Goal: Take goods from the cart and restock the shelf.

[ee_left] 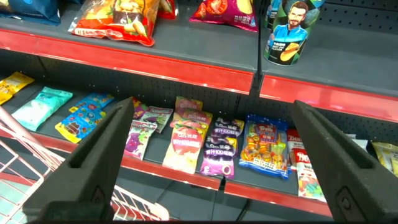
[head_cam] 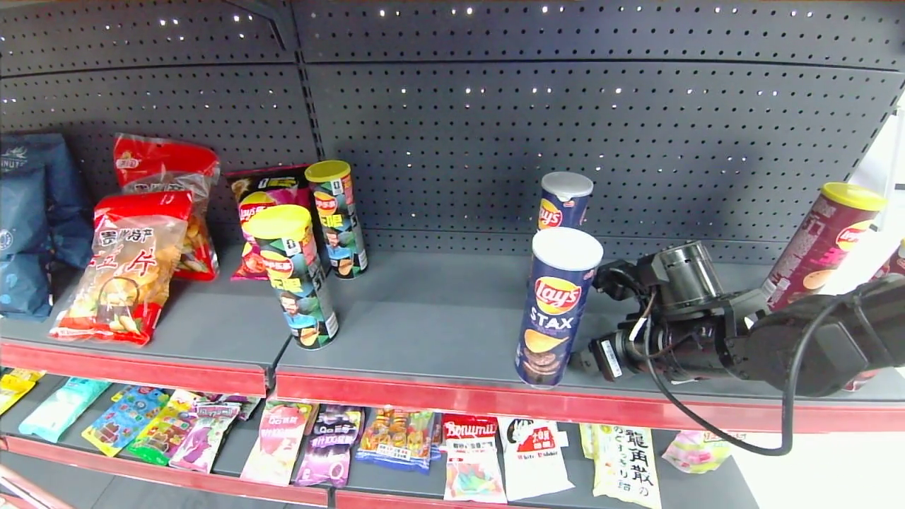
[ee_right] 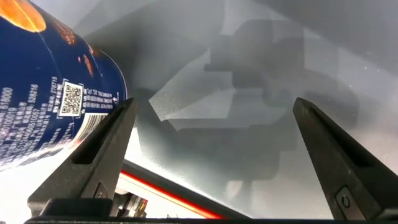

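1. Nearest, at the low left, is the pale wire rim of the cart (ee_left: 25,155). The left pincer (ee_left: 212,106) hangs above it, facing the lower shelf (head_cam: 707,488), jaws spread wide with nothing between them.
2. A row of flat packets (head_cam: 329,445) lies on that lower shelf. There seem to be about a dozen, but they overlap and the count is unsure.
3. On the upper shelf (head_cam: 438,318), the near blue can (head_cam: 558,318) stands upright just behind the red front edge, right of centre.
4. The right pincer (ee_right: 212,106) lies low over the deck just right of that can, jaws wide apart and empty. The can stands outside one finger, and I cannot tell whether they touch.
5. Left of centre stand two dark cans with yellow lids, both upright: the near one (head_cam: 293,276) and the far one (head_cam: 339,219).
6. Farther left are two red bags, one in front (head_cam: 131,272) and one behind (head_cam: 166,187).
7. Farthest back, by the pegboard (head_cam: 636,106):
   - The far blue can (head_cam: 563,201) stands upright, making two blue cans.
   - One chip bag (head_cam: 265,212) leans behind the dark cans.
   - One maroon can (head_cam: 824,244) stands upright at the far right.
   - Blue bags (head_cam: 28,226) sit at the far left.
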Tool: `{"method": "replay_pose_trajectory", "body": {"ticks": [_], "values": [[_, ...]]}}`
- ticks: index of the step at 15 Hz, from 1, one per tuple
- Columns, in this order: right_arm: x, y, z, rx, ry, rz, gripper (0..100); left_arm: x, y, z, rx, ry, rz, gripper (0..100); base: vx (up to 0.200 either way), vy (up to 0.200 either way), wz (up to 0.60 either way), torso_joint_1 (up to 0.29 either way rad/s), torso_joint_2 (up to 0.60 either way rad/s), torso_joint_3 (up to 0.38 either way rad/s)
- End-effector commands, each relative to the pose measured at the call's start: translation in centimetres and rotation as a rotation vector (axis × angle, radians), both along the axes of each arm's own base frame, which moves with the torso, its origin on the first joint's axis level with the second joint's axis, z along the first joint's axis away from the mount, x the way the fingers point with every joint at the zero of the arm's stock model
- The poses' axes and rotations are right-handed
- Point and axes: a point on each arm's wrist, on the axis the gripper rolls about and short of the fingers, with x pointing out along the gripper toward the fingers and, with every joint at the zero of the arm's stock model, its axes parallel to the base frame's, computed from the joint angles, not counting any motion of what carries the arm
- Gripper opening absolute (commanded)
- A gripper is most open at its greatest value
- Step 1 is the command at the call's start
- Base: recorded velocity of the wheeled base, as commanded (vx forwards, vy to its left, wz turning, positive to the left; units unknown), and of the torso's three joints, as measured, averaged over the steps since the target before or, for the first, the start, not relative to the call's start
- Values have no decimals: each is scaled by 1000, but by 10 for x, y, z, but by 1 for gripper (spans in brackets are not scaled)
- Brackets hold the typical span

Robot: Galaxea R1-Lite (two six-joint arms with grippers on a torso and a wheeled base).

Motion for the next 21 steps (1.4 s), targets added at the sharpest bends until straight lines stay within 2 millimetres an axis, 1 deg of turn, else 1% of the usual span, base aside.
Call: {"method": "replay_pose_trajectory", "body": {"ticks": [1, 3, 4, 5, 6, 8, 9, 10, 12, 13, 14, 15, 17, 18, 19, 20, 21], "values": [[0, 0, 0, -3, -2, -4, 100, 0, 0, 0, 0, 2, 1, 100, 0, 0, 0, 0, 0, 0], [-2, -4, 3, -12, -14, -23, 100, 0, 0, 0, 0, 2, 1, 100, 0, 0, 0, 0, 0, 0], [-8, -8, 15, -1, -45, -34, 100, 0, 0, 0, 0, 2, -1, 100, 0, 0, 0, 0, 0, 0], [-10, -10, 18, 4, -53, -36, 100, 0, 0, 0, 0, 2, -1, 100, 0, 0, 0, 0, 0, 0], [-20, -17, 35, 35, -101, -56, 100, 0, 0, 0, -8, 1, -2, 100, 0, 0, 0, 0, 0, 0], [-39, -25, 56, 78, -159, -69, 100, 0, 0, 0, -11, 0, -3, 100, 0, 0, 0, 0, 0, 0], [-52, -30, 67, 95, -197, -69, 100, 0, 0, 0, -10, 0, -8, 100, 0, 0, 0, 0, 0, 0], [-75, -40, 83, 122, -262, -66, 100, 0, 0, 0, -10, 1, -11, 100, 0, 0, 0, 0, 0, 0], [-111, -55, 109, 174, -386, -65, 100, 0, 0, 0, -7, -1, -13, 100, 0, 0, 0, 0, 0, 0], [-131, -64, 122, 208, -460, -67, 100, 0, 0, 0, -4, 0, -17, 100, 0, 0, 0, 0, 0, 0], [-156, -75, 130, 237, -534, -73, 100, 0, -1, 0, 2, 1, -33, 100, 0, 0, 0, 0, 0, 0], [-186, -90, 131, 236, -615, -98, 100, 0, -1, 0, 18, 2, -56, 100, 0, 0, 0, 0, 0, 0], [-234, -117, 117, 151, -752, -181, 100, 0, -2, 0, 51, 5, -91, 100, 0, 0, 0, 0, 0, 0], [-256, -123, 100, 145, -776, -216, 100, 0, -2, 0, 64, 4, -98, 100, 0, 0, 0, 0, 0, 0], [-264, -125, 91, 142, -778, -233, 100, 0, -2, 0, 70, 5, -99, 100, 0, 0, 0, 0, 0, 0], [-290, -128, 58, 124, -759, -284, 100, 0, -2, 0, 73, 5, -99, 100, 0, 0, 0, 0, 0, 0], [-304, -129, 40, 126, -734, -288, 100, 0, -2, 0, 83, 6, -99, 100, 0, 0, 0, 0, 0, 0]]}}
